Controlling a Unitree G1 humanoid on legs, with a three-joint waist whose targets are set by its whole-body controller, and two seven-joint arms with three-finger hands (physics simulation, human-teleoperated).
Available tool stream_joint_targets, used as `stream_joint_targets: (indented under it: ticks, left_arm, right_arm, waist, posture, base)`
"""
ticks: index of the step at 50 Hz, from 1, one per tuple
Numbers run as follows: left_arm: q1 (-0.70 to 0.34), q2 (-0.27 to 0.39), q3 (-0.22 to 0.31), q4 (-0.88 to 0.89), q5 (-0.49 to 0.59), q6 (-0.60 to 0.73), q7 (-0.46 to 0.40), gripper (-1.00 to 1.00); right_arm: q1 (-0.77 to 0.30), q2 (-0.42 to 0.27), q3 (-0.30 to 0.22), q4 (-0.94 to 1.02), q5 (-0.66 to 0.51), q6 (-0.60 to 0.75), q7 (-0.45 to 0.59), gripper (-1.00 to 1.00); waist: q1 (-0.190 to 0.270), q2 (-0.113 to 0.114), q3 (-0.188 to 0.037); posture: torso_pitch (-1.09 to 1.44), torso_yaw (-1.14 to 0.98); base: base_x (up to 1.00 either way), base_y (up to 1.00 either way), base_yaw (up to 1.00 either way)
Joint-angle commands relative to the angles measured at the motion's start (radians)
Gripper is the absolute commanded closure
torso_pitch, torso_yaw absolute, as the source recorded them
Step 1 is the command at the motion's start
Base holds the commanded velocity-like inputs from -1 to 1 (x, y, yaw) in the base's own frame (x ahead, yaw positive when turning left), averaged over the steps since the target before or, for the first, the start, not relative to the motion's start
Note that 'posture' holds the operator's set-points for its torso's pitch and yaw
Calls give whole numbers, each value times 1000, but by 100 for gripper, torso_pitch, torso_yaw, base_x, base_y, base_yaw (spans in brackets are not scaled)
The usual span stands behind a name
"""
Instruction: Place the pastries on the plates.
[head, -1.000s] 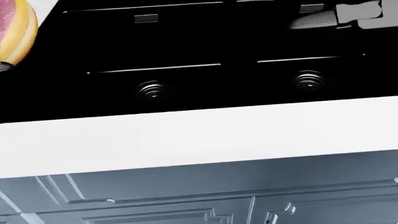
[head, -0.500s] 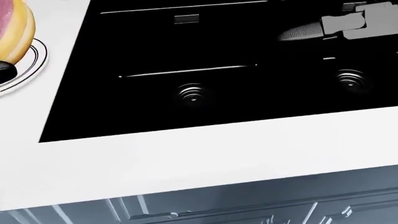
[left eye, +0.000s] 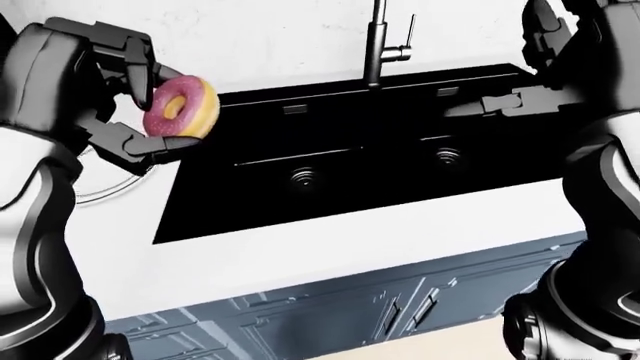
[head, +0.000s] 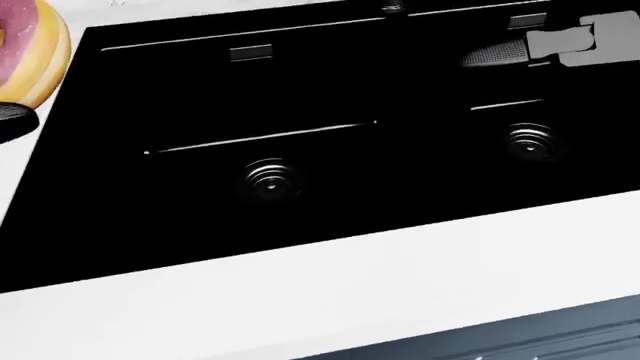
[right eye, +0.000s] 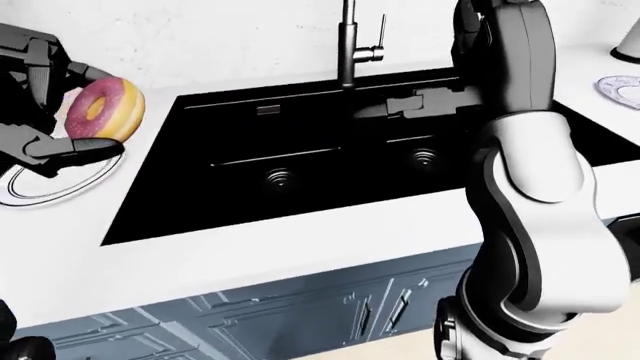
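Observation:
My left hand (left eye: 140, 112) is shut on a pink-iced doughnut (left eye: 181, 108) and holds it on edge above the white counter, just left of the black sink. It also shows at the left edge of the head view (head: 28, 52). A white plate (right eye: 55, 182) lies on the counter under and left of the doughnut. My right hand (left eye: 500, 103) hovers open and empty over the sink's right basin, fingers pointing left. A second plate (right eye: 622, 90) sits at the far right of the right-eye view.
A black double sink (left eye: 340, 161) with two drains and a dark tap (left eye: 378, 46) fills the middle. The white counter edge (left eye: 300, 255) runs below it, with blue-grey cabinet doors (left eye: 350, 315) underneath. A white wall stands behind the tap.
The head view has shifted: the sink now sits lower and fills more of the frame, and the cabinets have mostly dropped out of sight. The doughnut stays held at the left edge.

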Motion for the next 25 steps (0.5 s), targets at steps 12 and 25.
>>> stream_joint_targets:
  ticks: [12,25]
  left_arm:
    - [-31,16,33,-13,20,-41,17,100]
    - [-27,23,39,-28,16,-27,11,100]
  right_arm:
    - [-56,7,9,-10,-18,-45,15,-100]
    - [-38,11,11,-15,-31,-48,20,-100]
  waist:
    - [-29,111,-6]
    - [12,-3,-45]
  posture:
    - [0,0]
    - [0,0]
  base:
    - [0,29,0]
    - [0,17,0]
